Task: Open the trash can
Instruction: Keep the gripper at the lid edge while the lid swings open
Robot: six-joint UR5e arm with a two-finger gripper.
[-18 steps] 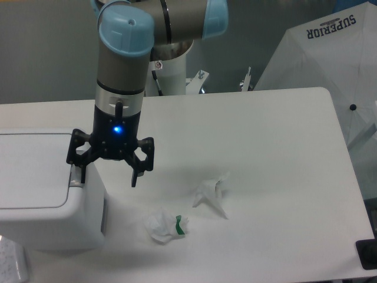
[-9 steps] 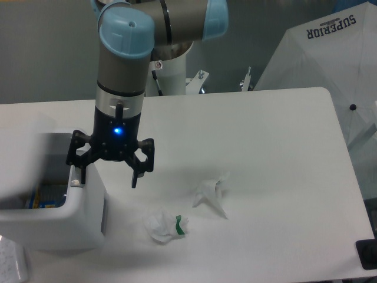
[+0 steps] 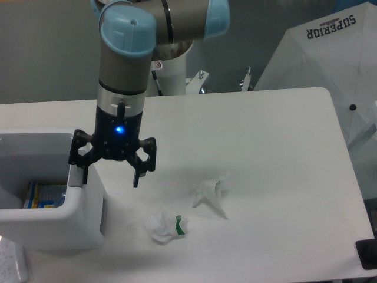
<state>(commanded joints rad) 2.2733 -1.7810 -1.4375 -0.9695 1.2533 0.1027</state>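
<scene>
The white counter is filling most of the frame. Low at center, two paper wads are lying. At lower left the trash can is sitting open, something blue and yellow showing inside. Above its right rim the end effector is hanging spread wide, gripping nothing.

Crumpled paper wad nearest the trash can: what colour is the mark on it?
Green, on the right side of the white paper wad, clearest in the fixed camera view.
</scene>
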